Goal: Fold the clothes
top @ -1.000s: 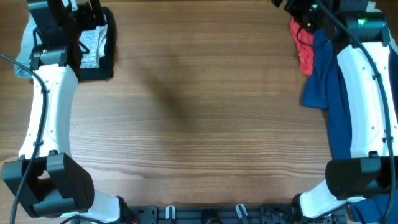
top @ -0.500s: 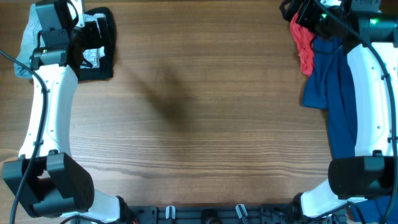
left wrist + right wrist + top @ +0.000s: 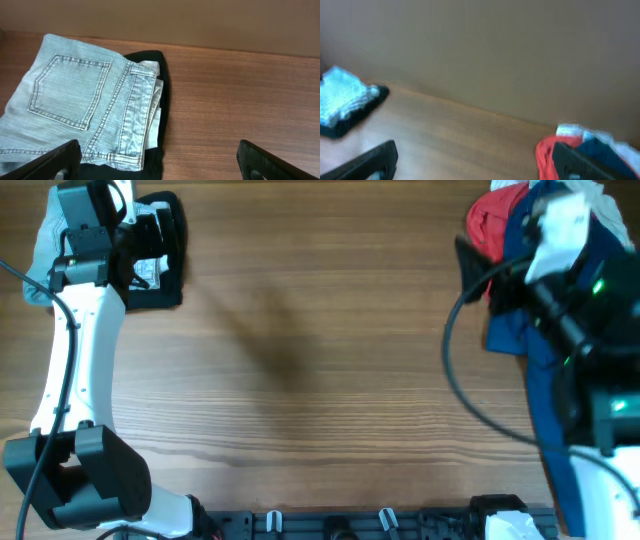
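Observation:
Folded light-blue denim shorts point(image 3: 75, 100) lie on a black garment point(image 3: 162, 100) at the table's far left corner point(image 3: 150, 265). My left gripper point(image 3: 157, 154) hovers just in front of this stack, open, with nothing between its fingers. At the far right, loose clothes are heaped: a red garment point(image 3: 488, 222), a navy one point(image 3: 515, 320) and a white one point(image 3: 612, 208). My right arm point(image 3: 570, 310) is lifted high over the navy garment. My right gripper point(image 3: 477, 161) is open and empty, with the red garment point(image 3: 545, 155) beside its right finger. The right wrist view is blurred.
Bare wooden tabletop point(image 3: 330, 360) spans the space between the folded stack and the heap. A brown wall point(image 3: 200, 20) rises behind the far edge. The navy garment runs down along the right edge toward the front.
My right arm has risen from the far right corner and swung nearer, uncovering more of the red and white garments. My left arm shifted slightly at first, then held still. Both grippers stayed open.

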Robot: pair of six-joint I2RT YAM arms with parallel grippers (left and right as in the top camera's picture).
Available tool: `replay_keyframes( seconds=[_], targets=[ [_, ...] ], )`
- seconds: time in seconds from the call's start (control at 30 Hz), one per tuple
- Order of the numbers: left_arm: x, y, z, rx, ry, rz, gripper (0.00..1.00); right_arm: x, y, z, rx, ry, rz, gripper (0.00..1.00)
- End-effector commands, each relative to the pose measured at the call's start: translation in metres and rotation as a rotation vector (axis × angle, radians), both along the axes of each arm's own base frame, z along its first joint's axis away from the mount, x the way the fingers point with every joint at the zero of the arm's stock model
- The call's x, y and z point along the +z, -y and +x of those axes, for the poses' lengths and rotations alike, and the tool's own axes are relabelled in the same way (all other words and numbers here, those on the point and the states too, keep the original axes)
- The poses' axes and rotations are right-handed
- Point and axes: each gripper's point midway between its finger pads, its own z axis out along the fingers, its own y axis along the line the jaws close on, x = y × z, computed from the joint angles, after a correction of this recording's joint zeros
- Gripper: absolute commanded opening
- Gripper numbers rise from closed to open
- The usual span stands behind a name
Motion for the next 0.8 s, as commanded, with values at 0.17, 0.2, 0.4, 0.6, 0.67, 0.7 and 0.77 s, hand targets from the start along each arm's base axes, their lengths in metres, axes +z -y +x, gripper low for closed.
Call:
replay_keyframes(
  seconds=[0.17,0.2,0.4,0.6,0.67,0.7,0.77],
  targets=[
    [-0.006,0.003,0.001,-0.017,-0.012,0.001,1.00,-0.131,-0.013,-0.036,0.090,0.034,0.000,1.00],
    [-0.006,0.003,0.001,-0.017,-0.012,0.001,1.00,-0.141,-0.015,-0.042,0.104,0.048,0.003,1.00],
    [-0.006,0.003,0.001,-0.017,-0.012,0.001,1.00,-0.156,-0.015,-0.087,0.086,0.268,-0.005,1.00],
    [-0.006,0.003,0.001,-0.017,-0.012,0.001,1.00,-0.167,-0.015,-0.104,0.086,0.344,-0.001,1.00],
    [-0.006,0.003,0.001,-0.017,-0.012,0.001,1.00,-0.174,-0.015,-0.104,0.086,0.337,-0.001,1.00],
    [-0.006,0.003,0.001,-0.017,-0.012,0.001,1.00,-0.180,-0.015,-0.104,0.086,0.330,-0.001,1.00],
    [-0.006,0.003,0.001,-0.017,-0.012,0.001,1.00,-0.185,-0.015,-0.104,0.087,0.316,-0.001,1.00]
  ],
)
